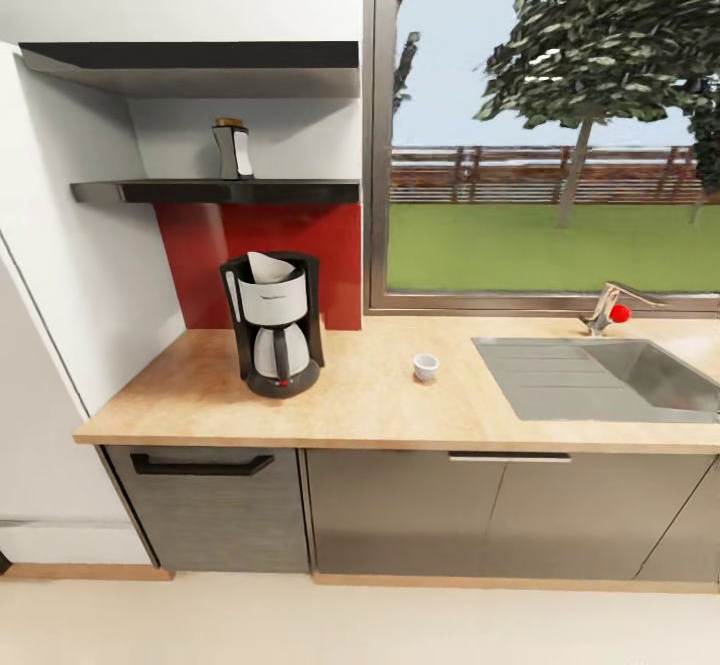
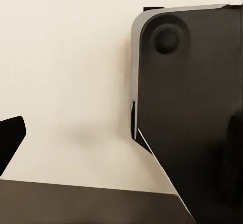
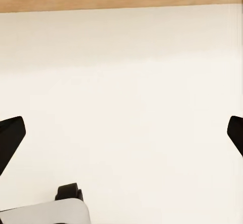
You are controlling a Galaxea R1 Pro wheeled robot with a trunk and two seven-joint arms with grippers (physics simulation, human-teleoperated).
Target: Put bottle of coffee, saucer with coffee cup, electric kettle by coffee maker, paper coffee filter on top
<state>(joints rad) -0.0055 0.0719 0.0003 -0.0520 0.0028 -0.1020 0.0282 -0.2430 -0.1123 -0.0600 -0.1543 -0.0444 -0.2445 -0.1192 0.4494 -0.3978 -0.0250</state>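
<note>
From the head view we see the countertop (image 1: pixel 380 405), a light tan speckled wood-look slab with a thin front edge, running from the white wall at the left end to the steel sink (image 1: pixel 600 375) at the right end. The coffee maker (image 1: pixel 273 323) stands upright toward the left end, nearer the back edge than the front: black body, white upper band, glass carafe, small red switch low on its front. The paper coffee filter (image 1: pixel 270 267), thin and white, sits in its open top. The coffee cup (image 1: pixel 426 367), small and white, stands alone on the bare slab about midway along, between the machine and the sink. The bottle of coffee (image 1: pixel 233 149), dark with a gold cap, stands upright on the lower black shelf (image 1: pixel 215 190) above the left end.

The wrist views give us the cream floor instead. At the right gripper (image 3: pixel 121 133) two dark fingertips stand wide apart with nothing between them. At the left gripper (image 2: pixel 10 140) we see one dark fingertip beside a large dark rounded robot part, so we cannot tell how its jaws stand.
</note>
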